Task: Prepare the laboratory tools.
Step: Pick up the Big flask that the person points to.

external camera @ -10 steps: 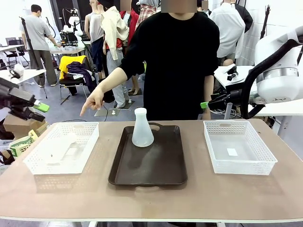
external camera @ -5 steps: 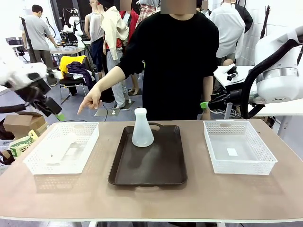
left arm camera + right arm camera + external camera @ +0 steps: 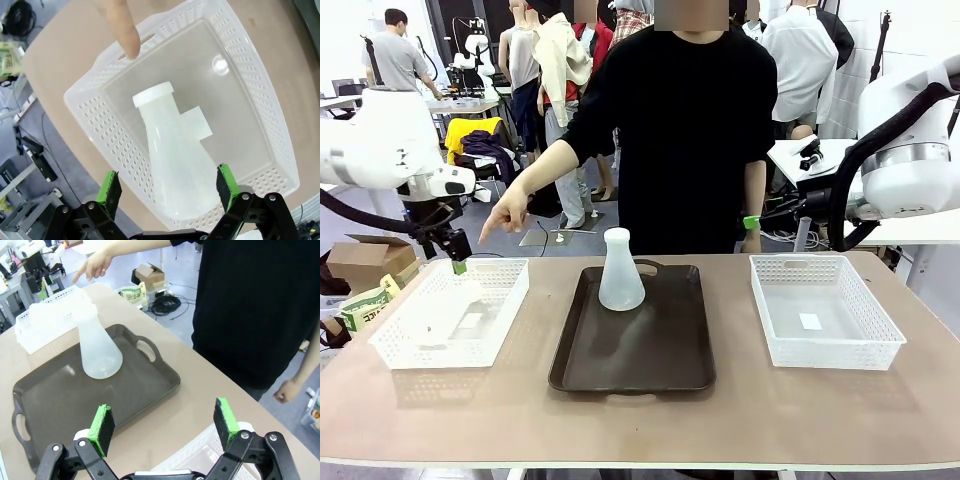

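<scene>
Two flasks are sitting out here. One flask (image 3: 621,270) is standing upright at the far end of the single dark brown tray (image 3: 650,350) in the middle of the table. The other flask (image 3: 175,155) is lying on its side inside the left basket (image 3: 395,345). There are two white mesh baskets in all, and the right basket (image 3: 880,350) is sitting on the other side of the tray with a small white slip in it. The person's hand (image 3: 508,213) is pointing one finger down at the left basket's far rim. The left gripper (image 3: 167,186) is hovering right above the lying flask, pads spread wide and gripping nothing. The right gripper (image 3: 164,425) is hanging over the table by the right basket, jaws also wide apart and empty.
</scene>
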`<state>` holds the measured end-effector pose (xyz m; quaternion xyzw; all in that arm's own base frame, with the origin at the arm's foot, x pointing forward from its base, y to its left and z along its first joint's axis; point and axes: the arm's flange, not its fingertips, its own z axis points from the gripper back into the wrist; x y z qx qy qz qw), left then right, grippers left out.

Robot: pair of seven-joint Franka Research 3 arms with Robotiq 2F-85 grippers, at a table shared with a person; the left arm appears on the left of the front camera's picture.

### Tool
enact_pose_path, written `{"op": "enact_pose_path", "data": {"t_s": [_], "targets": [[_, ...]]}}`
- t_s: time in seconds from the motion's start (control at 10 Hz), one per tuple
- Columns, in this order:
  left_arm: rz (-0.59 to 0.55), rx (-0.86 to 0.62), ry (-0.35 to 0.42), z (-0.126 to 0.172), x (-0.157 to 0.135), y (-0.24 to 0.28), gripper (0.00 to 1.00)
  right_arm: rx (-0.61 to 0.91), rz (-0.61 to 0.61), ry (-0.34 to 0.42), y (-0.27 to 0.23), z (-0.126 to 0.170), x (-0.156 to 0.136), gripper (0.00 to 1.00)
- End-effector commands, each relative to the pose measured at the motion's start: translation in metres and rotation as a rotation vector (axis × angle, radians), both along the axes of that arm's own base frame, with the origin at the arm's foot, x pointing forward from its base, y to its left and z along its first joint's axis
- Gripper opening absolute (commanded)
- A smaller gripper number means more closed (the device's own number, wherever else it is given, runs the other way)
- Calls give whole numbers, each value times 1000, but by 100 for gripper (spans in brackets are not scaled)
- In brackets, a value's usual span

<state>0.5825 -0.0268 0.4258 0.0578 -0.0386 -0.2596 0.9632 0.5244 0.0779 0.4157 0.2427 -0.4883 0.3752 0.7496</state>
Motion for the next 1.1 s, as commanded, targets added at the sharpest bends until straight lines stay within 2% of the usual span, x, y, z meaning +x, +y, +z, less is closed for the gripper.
{"op": "enact_pose_path", "data": {"t_s": [0.0,0.2,0.5,0.7,1.0], "targets": [[8,-14,34,-4,21,-4,100,-3,1,11,-1,-1,-1,100],[22,-48,56,-17,30,1,100,-3,1,11,-1,-1,-1,100],[43,-125,51,-39,42,13,100,-3,1,11,-1,-1,-1,100],[53,-140,80,-53,43,15,100,-3,1,11,-1,-1,-1,100],[63,-159,69,-75,41,19,100,-3,1,11,-1,-1,-1,100]]}}
